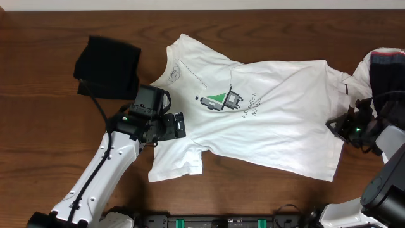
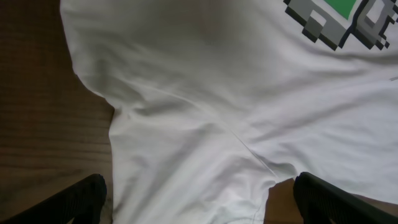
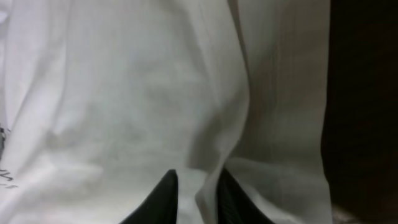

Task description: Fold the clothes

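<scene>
The white T-shirt [image 1: 253, 120] lies flat on the table [image 1: 38, 126], print up. Its long axis runs across the table, from the collar beyond the left gripper [image 1: 179, 125] to the hem at the right gripper [image 1: 335, 125]. The overhead view shows both sets of jaws.

The left wrist view shows the left gripper [image 2: 211, 205] spread wide over the sleeve seam, with only its fingertips [image 2: 84, 199] in frame. In the blurred right wrist view, the right gripper [image 3: 202, 202] has its fingers close together astride a raised fold. Whether they pinch it cannot be told.

A black garment [image 1: 107, 66] lies beyond the left gripper. A white-and-dark garment [image 1: 383, 66] behind the right gripper is cut off.
</scene>
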`<act>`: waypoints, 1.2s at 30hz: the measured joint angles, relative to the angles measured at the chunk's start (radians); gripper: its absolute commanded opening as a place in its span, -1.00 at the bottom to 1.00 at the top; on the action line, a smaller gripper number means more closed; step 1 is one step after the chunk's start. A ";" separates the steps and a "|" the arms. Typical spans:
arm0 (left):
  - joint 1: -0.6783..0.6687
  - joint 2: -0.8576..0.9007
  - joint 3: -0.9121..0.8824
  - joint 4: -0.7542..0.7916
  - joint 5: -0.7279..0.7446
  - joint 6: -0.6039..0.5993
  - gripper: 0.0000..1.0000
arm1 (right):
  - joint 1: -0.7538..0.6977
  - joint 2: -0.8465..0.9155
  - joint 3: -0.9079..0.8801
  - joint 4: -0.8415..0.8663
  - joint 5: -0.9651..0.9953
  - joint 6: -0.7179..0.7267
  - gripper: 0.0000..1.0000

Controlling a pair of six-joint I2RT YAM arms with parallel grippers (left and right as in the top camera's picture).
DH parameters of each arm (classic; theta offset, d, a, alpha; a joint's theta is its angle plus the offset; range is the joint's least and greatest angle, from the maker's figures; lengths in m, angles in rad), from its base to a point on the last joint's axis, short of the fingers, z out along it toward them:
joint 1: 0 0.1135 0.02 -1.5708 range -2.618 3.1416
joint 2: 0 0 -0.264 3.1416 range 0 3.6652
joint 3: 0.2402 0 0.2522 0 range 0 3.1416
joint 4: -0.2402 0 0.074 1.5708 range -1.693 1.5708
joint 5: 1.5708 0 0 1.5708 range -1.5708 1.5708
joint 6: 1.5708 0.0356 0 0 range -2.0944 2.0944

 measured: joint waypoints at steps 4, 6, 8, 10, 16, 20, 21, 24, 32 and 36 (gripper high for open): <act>0.000 0.000 0.000 0.000 0.000 0.000 0.96 | 0.000 0.000 -0.013 0.005 0.003 0.011 -0.97; 0.000 0.000 0.000 0.000 0.000 0.000 0.96 | 0.000 0.000 -0.013 0.006 0.004 0.011 -0.97; 0.000 0.000 0.000 0.003 0.000 0.000 0.96 | 0.000 0.000 -0.013 0.006 0.004 0.011 -0.97; 0.000 0.000 0.000 0.030 -0.001 0.003 0.96 | 0.000 0.000 -0.013 0.007 0.004 0.011 -0.97; 0.000 0.000 -0.002 0.166 -0.006 0.008 0.96 | 0.000 0.000 -0.013 0.008 0.007 0.011 -0.98; 0.000 0.005 -0.002 0.263 -0.061 0.008 0.96 | 0.000 0.000 -0.013 0.011 0.008 0.013 -0.97; 0.000 0.011 -0.002 0.293 -0.084 0.010 0.96 | 0.000 0.000 -0.013 0.011 0.008 0.013 -0.97; -0.001 0.048 -0.002 0.394 -0.138 0.041 0.96 | 0.000 0.000 -0.013 0.013 0.009 0.016 -0.97; -0.001 0.253 -0.002 0.541 -0.193 0.141 0.81 | 0.000 0.000 -0.013 0.014 0.013 0.020 -0.98; 0.001 0.342 -0.002 0.508 -0.202 0.155 0.23 | 0.000 0.000 -0.013 0.015 0.014 0.022 -0.97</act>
